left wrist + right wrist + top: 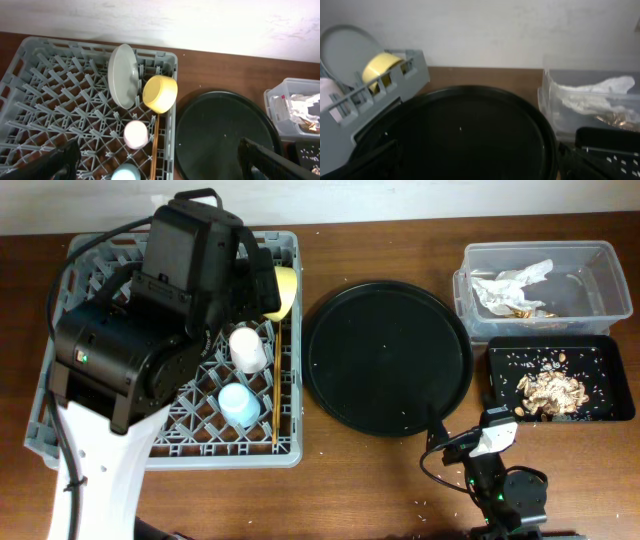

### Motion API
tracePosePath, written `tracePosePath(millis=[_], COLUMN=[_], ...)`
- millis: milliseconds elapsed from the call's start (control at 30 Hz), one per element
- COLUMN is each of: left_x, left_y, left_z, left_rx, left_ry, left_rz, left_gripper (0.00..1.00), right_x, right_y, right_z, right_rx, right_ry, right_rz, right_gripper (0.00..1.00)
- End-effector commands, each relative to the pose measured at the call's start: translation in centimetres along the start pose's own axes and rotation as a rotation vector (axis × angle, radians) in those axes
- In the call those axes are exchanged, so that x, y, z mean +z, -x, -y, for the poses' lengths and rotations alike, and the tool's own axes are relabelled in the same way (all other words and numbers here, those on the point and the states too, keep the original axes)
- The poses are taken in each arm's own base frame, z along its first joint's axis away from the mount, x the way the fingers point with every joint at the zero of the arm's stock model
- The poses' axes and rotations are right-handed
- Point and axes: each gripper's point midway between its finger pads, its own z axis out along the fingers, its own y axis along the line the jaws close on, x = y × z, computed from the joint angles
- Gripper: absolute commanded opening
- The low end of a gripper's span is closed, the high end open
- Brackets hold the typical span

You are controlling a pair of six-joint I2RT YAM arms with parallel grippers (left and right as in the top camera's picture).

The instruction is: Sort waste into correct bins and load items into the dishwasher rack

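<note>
The grey dishwasher rack [220, 452] holds the yellow bowl [283, 290], pink cup [248, 348], light blue cup [238, 404] and wooden chopsticks [277, 380]. The pale plate [123, 75] stands on edge in it, next to the bowl [160, 93]. My left gripper [160, 167] hovers open and empty above the rack. The clear tub [540, 248] holds white napkins [510, 285] and a gold wrapper [525, 310]. The shallow black tray [600, 355] holds tan food scraps [552, 390]. My right gripper [468, 430] is open and empty at the front.
A large round black tray [388, 358] lies between the rack and the bins, with a few specks on it. It fills the lower middle of the right wrist view [470, 135]. Small crumbs [430, 500] dot the brown table near the front right.
</note>
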Motion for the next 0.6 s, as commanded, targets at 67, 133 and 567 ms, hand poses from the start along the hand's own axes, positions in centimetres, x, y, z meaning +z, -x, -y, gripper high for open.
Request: tracePosePath(millis=[67,133,567], left_x=[0.1,0.1,-0.1], left_y=[0.1,0.1,-2.3], left_z=[-0.4,-0.4,-2.2], left_rx=[0.01,0.01,0.056], left_ry=[0.018,0.018,0.095], left_rz=[0.005,0.004,-0.091], left_gripper=[1.0,1.0,1.0], right_x=[-0.1,-0.1,-0.1], right_y=[0.0,0.0,0.0], right_z=[0.2,0.2,0.2], right_rx=[0.007,0.007,0.007], right_ry=[-0.012,-0.012,-0.012], right_rz=[0.005,0.005,0.005], right_gripper=[0.98,0.98,0.98])
